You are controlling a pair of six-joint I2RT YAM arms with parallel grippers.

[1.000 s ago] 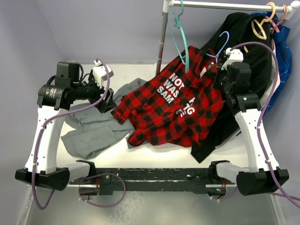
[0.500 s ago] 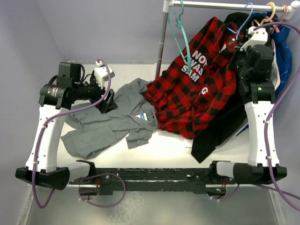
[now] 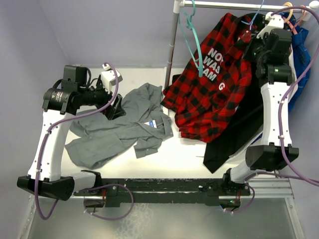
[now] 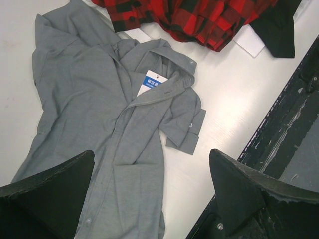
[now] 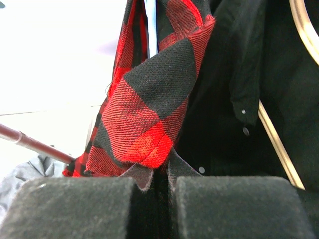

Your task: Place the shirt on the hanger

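Note:
The red-and-black plaid shirt (image 3: 214,84) with white letters hangs in the air at the back right, its lower edge near the table. The pale blue hanger (image 3: 258,12) shows its hook reaching up across the rail and part of its shoulder at the collar; the rest is hidden inside the shirt. My right gripper (image 3: 256,32) is shut at the shirt's collar. In the right wrist view the pads (image 5: 84,206) pinch plaid fabric (image 5: 144,114), with a pale blue strip of the hanger (image 5: 150,20) above. My left gripper (image 3: 113,107) is open and empty above the grey shirt (image 4: 99,114).
A teal hanger (image 3: 192,37) hangs on the rail (image 3: 229,5), in front of the plaid shirt. A black shirt (image 3: 232,139) hangs behind it, down to the table. A tan hanger (image 3: 290,11) and blue garment (image 3: 300,64) hang far right. The rack pole (image 3: 172,45) stands at the back.
My right arm has risen up and to the right, lifting the plaid shirt off the table toward the rail. The grey shirt is now uncovered. The left arm has not moved.

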